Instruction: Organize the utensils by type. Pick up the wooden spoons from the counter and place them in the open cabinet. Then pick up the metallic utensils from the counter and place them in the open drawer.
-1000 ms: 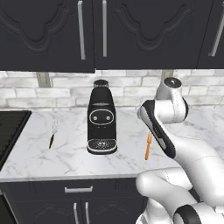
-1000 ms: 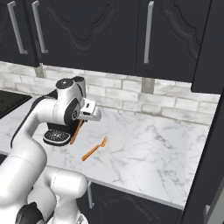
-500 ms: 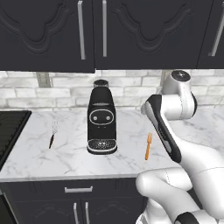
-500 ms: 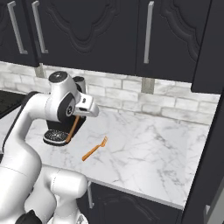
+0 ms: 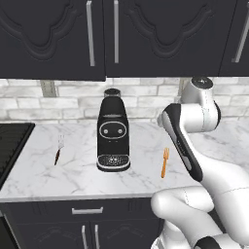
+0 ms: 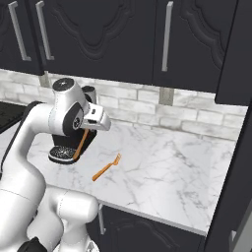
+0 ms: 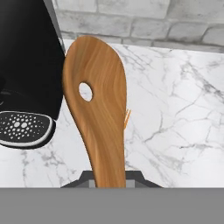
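Dark upper cabinets [image 5: 97,39] run along the top, doors closed in these views, over a pale brick backsplash [image 6: 197,115]. Below them stretches the white marble table [image 6: 167,167] with its grey veins, and dark cabinet fronts [image 5: 87,223] sit under its edge. At the far left of the left base view, a black ridged surface [image 5: 12,146] meets the table's end. Standing near the wall is a black coffee machine [image 5: 113,133], round perforated drip tray at its foot. The white arm is folded up high over the table, and the tool [image 6: 98,123] hangs beside the machine, clenched on the large wooden spoon [image 7: 98,113]; the hand view has that spoon's broad bowl with 1 round hole pointing away from the tool, handle running down between the tips, well above the marble. I can make out the dark fingertips themselves, they're sticking out on both sides of the handle. Down on the table, the slim orange fork [image 5: 165,163] lies flat just right of the machine, prongs toward the wall. Off to the machine's left, well apart, the small silver fork with a dark handle [image 5: 58,151] lies on the marble.
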Tool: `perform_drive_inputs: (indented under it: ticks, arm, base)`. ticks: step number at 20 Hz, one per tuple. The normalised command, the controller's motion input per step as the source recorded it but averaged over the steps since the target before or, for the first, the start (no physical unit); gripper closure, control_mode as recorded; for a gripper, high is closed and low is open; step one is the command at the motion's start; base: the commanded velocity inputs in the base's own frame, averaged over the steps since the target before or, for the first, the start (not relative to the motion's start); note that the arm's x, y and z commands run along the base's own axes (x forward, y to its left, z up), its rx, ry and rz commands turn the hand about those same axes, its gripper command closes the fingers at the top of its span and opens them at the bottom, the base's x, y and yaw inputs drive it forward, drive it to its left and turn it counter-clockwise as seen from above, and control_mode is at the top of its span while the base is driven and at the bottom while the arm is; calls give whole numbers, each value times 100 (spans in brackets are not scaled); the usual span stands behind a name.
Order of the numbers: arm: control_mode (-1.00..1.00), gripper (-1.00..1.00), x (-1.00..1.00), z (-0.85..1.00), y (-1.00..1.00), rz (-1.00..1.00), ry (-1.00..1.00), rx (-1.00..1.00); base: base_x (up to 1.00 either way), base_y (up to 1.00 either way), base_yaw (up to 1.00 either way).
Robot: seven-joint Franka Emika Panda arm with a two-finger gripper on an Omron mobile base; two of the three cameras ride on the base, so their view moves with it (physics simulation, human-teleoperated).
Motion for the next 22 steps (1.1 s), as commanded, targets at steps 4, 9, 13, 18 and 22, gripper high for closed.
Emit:
perform_drive_inputs:
  ticks: [4,9,13,18,22]
  arm:
    - [-100,100,-2,0,0,0,0,0]
    - [100,100,-11,0,0,0,0,0]
    - [100,100,0,0,0,0,0,0]
    - [100,100,0,0,0,0,0,0]
    - [100,100,0,0,0,0,0,0]
  base:
    - [0,0,0]
    - [-29,0,0]
    - [-37,0,-17]
    - [-6,-7,-64]
    - [0,-2,-86]
